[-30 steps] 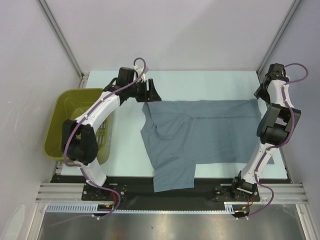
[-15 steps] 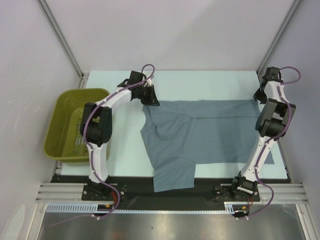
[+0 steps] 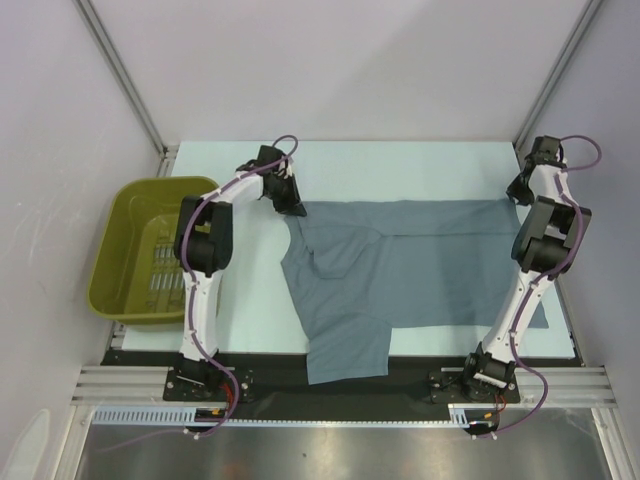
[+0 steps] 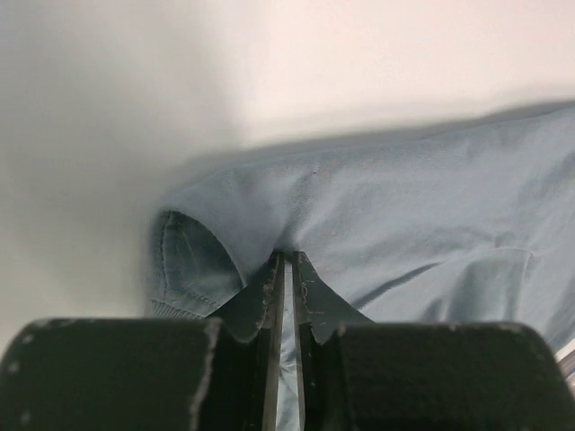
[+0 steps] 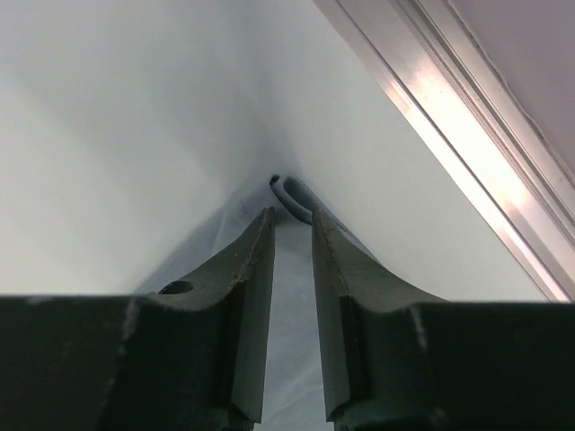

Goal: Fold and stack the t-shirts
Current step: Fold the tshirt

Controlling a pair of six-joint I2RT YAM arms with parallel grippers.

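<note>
Since one second ago, the left arm's elbow has swung right and now stands over the olive basket's right rim; the left end effector (image 3: 291,203) has shifted slightly left and down onto the garment corner. The right arm has lowered a little at the far right corner. The t-shirt (image 3: 420,260) lies as before.

Current state:

- The t-shirt is spread flat across the middle and right of the counter, with its far edge folded over in a narrow band. One near-left portion extends past the near edge of the counter onto the black base rail.
- The left end effector is at the far left corner of the t-shirt. In the left wrist view its fingers (image 4: 272,280) are clenched almost together, with a pinch of blue-grey fabric between them.
- The right end effector (image 3: 521,193) is at the far right corner. In the right wrist view its fingers (image 5: 254,260) stand a narrow gap apart, with cloth between them and a rolled hem at the tips, not yet gripping the t-shirt.
- The basket sits on the counter's left end, well apart from the t-shirt
</note>
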